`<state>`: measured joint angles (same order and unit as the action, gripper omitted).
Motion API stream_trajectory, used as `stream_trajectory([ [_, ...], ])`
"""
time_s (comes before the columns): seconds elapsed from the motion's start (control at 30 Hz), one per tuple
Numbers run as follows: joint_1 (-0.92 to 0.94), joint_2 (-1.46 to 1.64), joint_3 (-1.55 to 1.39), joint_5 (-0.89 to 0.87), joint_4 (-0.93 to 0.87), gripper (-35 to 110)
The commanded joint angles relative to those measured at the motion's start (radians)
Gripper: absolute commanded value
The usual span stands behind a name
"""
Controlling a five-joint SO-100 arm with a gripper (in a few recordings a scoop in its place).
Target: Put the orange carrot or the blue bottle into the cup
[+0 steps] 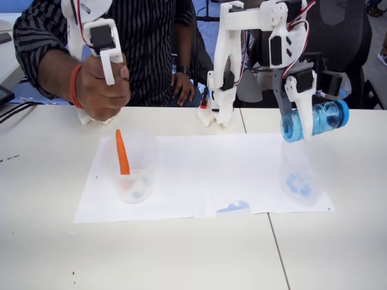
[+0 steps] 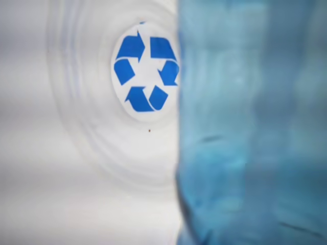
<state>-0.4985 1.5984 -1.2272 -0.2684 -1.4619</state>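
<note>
Tool [image 1: 304, 115] clamped on the blue bottle [image 1: 320, 119], held in the air above the desk's [image 1: 181, 260] right half. Bottle lies roughly horizontal, long axis left-right in the fixed view, one round end facing the camera at left, the other end up and to the right; which end carries the cap I can't tell.

The cup [image 1: 300, 172] stands directly under the tool on the white paper sheet [image 1: 199, 175], near the sheet's right edge, with a blue recycling mark on its base. Nothing inside it. In the wrist view the bottle [image 2: 250, 127] covers the right half, blurred, with the cup's base mark [image 2: 145, 71] to its left.

Second clear cup [image 1: 132, 166] on the left part of the sheet, orange carrot [image 1: 122, 152] standing in it, near upright, leaning slightly left, top above the rim.

Small blue mark [image 1: 233, 207] at the sheet's front edge, mid-desk.
</note>
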Motion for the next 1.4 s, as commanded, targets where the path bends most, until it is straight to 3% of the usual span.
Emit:
stream_trajectory([
  [0.0, -0.026, 0.031, 0.060, -0.021, -0.018, 16],
  [1.37, -0.092, 0.017, -0.049, -0.020, -0.018, 16],
])
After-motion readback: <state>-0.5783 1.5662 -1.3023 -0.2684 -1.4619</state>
